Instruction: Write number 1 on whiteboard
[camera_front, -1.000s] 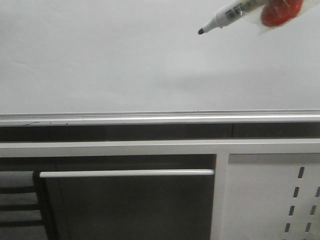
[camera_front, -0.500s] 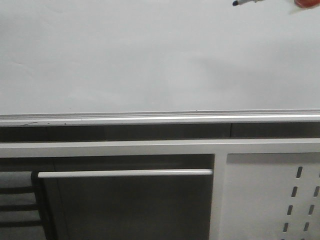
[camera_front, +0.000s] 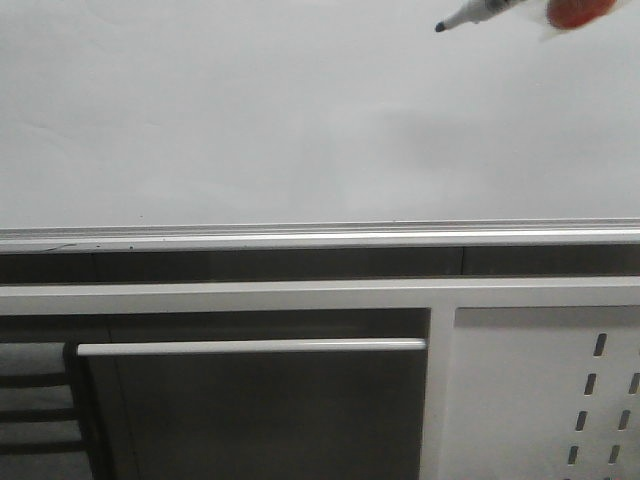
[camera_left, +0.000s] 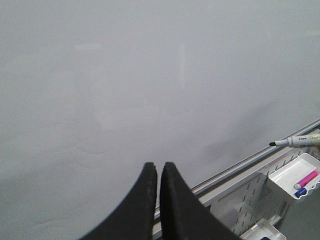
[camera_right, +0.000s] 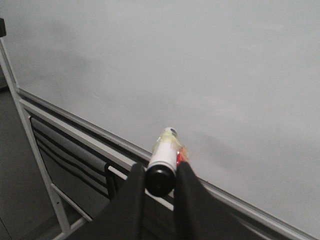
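Observation:
The whiteboard (camera_front: 250, 120) fills the upper half of the front view, with its silver rail (camera_front: 300, 238) along the lower edge. I see no black stroke of a number 1 on it in any view. My right gripper (camera_right: 161, 170) is shut on a white marker (camera_right: 165, 152) by its black rear end. In the front view the marker (camera_front: 475, 14) is at the top right, its black tip (camera_front: 440, 27) pointing left and down in front of the board; contact cannot be judged. A red blur (camera_front: 578, 10) sits behind it. My left gripper (camera_left: 158, 166) is shut and empty, facing the whiteboard (camera_left: 150, 75).
Below the rail are a white frame bar (camera_front: 250, 347) and a light grey panel with slot holes (camera_front: 545, 390). A white tray (camera_left: 280, 175) holding a pink marker (camera_left: 306, 178) and a blue one hangs on that panel. Dark slats (camera_front: 40, 410) stand at the lower left.
The marker rose almost out of the top of the front view, then came back down and a little left. It is now higher and further right than one second ago.

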